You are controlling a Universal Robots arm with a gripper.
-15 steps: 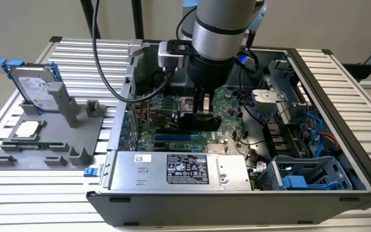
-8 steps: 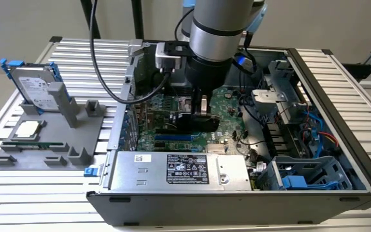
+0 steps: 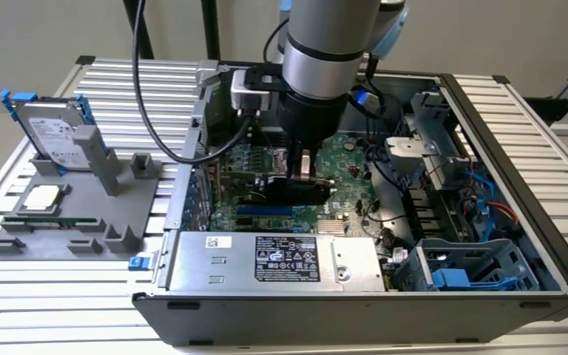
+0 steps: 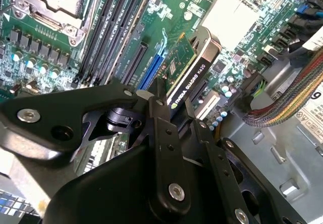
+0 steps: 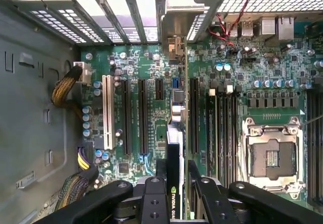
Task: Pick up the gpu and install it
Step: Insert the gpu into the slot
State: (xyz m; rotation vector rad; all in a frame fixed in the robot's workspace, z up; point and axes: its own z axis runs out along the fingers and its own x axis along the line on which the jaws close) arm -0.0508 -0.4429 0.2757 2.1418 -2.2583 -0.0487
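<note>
Now my end effector [image 5: 174,196] grips the gpu [image 5: 174,148] edge-on above the motherboard [image 5: 136,67], card's long axis parallel to the expansion slots [image 5: 142,115] directly beneath.

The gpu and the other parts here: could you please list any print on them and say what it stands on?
gpu, held in the gripper: a white brand and model line along its black edge, not quoted here.
power supply: label print too small to read.
hard drive: label print too small to read.
</note>
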